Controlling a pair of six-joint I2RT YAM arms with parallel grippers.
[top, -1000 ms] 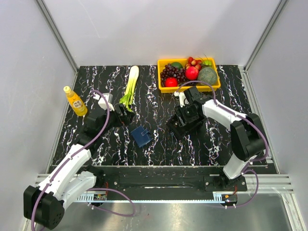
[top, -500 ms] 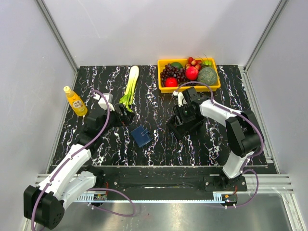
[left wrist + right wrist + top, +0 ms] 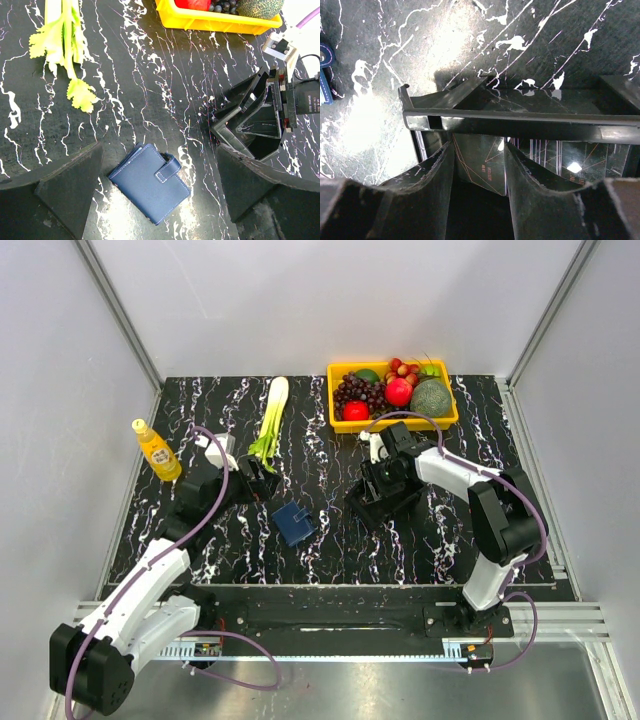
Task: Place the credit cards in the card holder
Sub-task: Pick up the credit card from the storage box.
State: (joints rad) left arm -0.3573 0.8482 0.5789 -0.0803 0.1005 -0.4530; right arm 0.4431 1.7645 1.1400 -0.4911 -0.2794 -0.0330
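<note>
The card holder (image 3: 294, 524) is a small navy wallet lying closed, strap fastened, on the black marble table. In the left wrist view the card holder (image 3: 150, 182) lies just below my left gripper (image 3: 159, 150), which hovers wide open and touches nothing. My right gripper (image 3: 385, 490) reaches into the black open tray (image 3: 368, 512). There its fingers (image 3: 437, 170) press both side edges of a dark credit card (image 3: 480, 165) with thin orange lines, standing tilted in the tray (image 3: 520, 120). A second, striped card (image 3: 570, 160) lies to its right.
A yellow basket of fruit (image 3: 392, 390) sits at the back right, close behind the right arm. Celery (image 3: 270, 420) lies at the back centre, and a yellow bottle (image 3: 157, 452) stands at the left. Side walls close in the table.
The right gripper's jaws have narrowed around the card in the tray, and its wrist has shifted slightly. The left arm and the card holder have not moved.
</note>
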